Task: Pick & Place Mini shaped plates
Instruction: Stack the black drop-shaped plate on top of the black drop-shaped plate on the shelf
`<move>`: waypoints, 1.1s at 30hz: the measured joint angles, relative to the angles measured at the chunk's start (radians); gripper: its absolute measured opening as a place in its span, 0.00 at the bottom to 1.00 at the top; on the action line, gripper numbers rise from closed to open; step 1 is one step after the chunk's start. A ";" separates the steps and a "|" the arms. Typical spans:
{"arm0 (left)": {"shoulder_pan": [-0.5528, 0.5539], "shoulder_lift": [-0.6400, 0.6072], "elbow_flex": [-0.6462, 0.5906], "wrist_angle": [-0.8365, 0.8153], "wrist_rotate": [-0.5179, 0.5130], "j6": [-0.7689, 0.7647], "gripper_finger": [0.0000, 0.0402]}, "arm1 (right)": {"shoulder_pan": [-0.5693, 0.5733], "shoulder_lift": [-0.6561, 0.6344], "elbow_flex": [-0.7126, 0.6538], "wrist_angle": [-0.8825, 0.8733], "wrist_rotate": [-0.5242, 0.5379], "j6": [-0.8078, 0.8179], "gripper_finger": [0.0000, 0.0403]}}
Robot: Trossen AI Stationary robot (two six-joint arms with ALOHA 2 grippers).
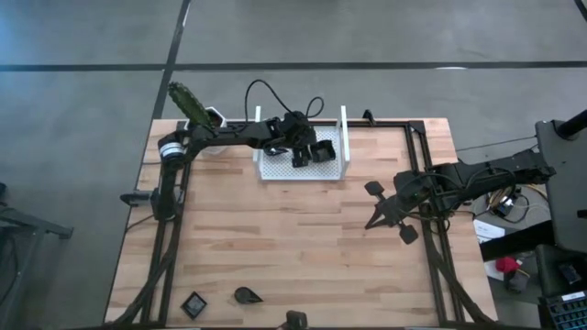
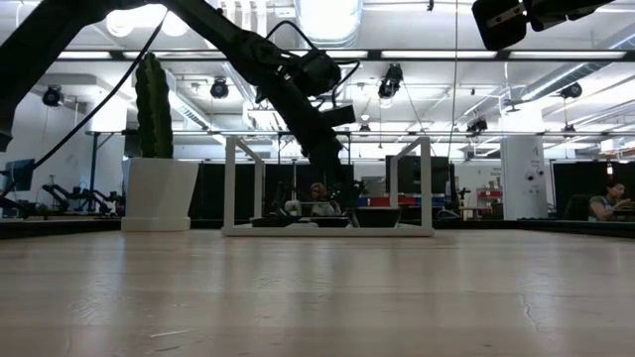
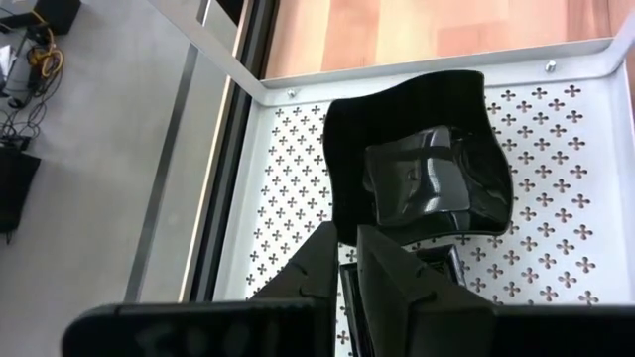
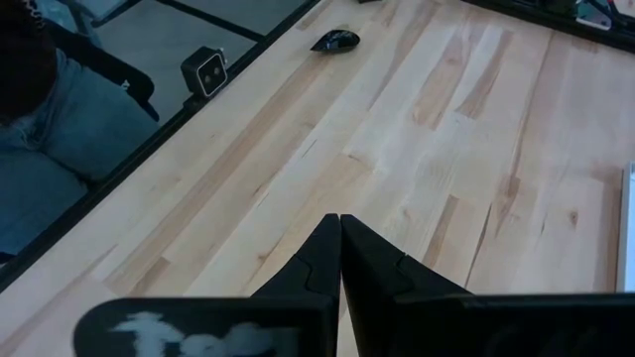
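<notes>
1. Tray (image 1: pixel 275 170) of white perforated metal is your landmark.
2. Your left arm reaches across it, left gripper (image 3: pixel 349 260) over the tray floor, fingers slightly parted.
3. Your right gripper (image 4: pixel 340 260) hangs well away from it, fingers pressed together.
4. Glossy dark square plate (image 3: pixel 422 159) lies in the tray, touching the left fingertips.

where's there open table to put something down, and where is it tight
The widest bare wood runs between the white tray at the back and the small dark plates along the front edge. It is tight inside the tray, where the left hand hangs over plates. The right hand sits mid-right.
</notes>
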 joint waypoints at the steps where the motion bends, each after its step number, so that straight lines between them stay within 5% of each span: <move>1: 0.000 0.000 0.000 0.000 0.000 0.000 0.09 | 0.000 0.000 0.000 0.000 0.000 -0.001 0.02; 16: -0.083 -0.062 0.047 -0.009 -0.039 -0.001 0.09 | 0.000 0.000 0.000 0.000 0.000 0.001 0.02; 25: -0.300 -0.155 0.047 -0.116 -0.247 -0.033 0.01 | 0.000 0.000 0.000 -0.002 0.000 -0.002 0.02; 33: -0.559 -0.221 0.045 -0.355 -0.348 -0.336 0.00 | 0.000 0.000 0.000 -0.002 0.000 -0.014 0.02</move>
